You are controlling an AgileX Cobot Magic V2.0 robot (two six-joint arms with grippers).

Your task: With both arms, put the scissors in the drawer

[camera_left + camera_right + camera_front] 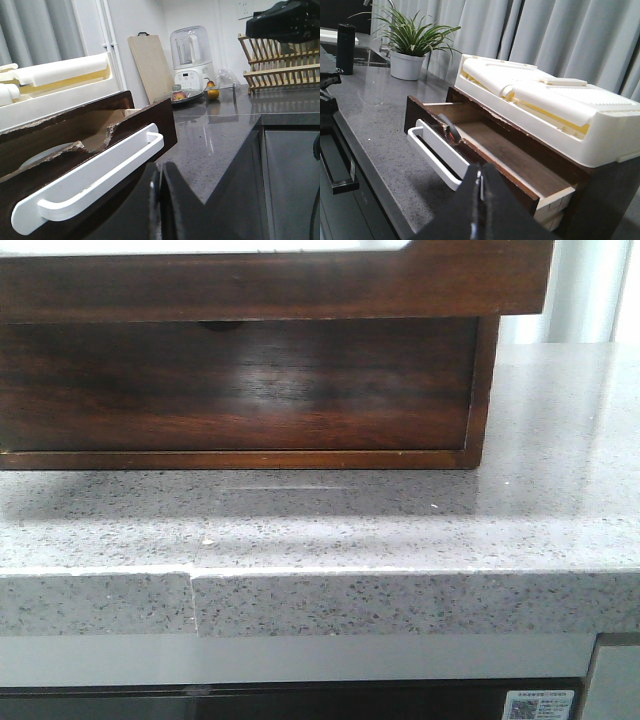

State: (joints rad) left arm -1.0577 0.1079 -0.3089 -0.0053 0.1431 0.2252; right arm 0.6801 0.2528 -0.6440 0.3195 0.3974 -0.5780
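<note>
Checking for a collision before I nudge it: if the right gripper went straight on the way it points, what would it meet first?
Probably the white handle on the open drawer, which sits just beyond the right gripper. The fingers look shut. Depth is hard to judge from the wrist view.

A grey speckled stone countertop runs beneath pale grey curtains, bright and evenly lit.

Dark brown drawer pulled open, white handle on front; scissors leaning inside.
</note>
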